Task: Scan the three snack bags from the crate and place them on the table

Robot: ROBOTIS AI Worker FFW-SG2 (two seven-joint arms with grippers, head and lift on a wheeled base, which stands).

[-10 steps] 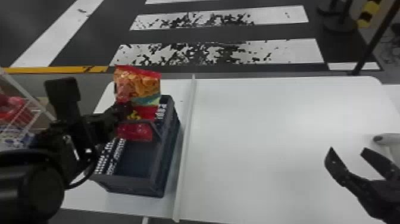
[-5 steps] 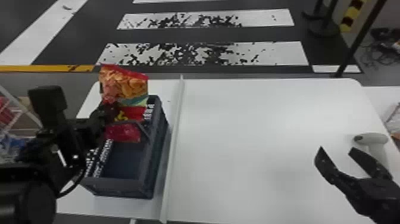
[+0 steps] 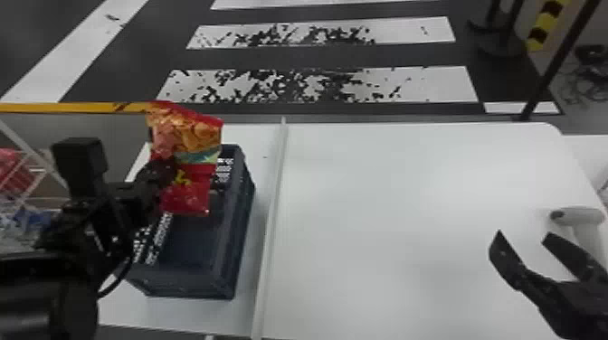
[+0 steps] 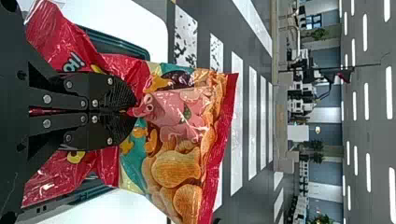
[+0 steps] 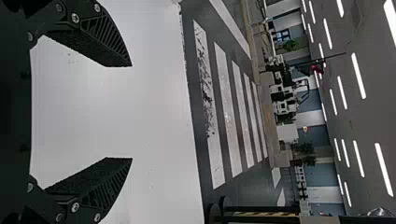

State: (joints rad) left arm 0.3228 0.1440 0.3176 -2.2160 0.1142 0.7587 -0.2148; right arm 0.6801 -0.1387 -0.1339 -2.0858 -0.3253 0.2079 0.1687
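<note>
In the head view, my left gripper (image 3: 168, 169) holds a red and orange snack bag (image 3: 190, 135) above the far part of the dark crate (image 3: 230, 239). The left wrist view has the left gripper (image 4: 135, 111) shut on the middle of the snack bag (image 4: 175, 170), its fingers pinching the wrapper. My right gripper (image 3: 522, 237) stands open over the right side of the white table (image 3: 384, 217), beside the grey-white scanner (image 3: 581, 218). Nothing is between the fingers of the right gripper (image 5: 131, 112) in the right wrist view.
A raised white strip (image 3: 271, 217) runs along the table just right of the crate. Beyond the left table edge stands a white wire rack (image 3: 22, 181) with red packages. A black pole (image 3: 554, 63) rises behind the table's far right corner.
The head view has shifted, so the crate and table appear farther left. Against the crate, the held bag looks nearly unchanged. My right gripper stays open.
</note>
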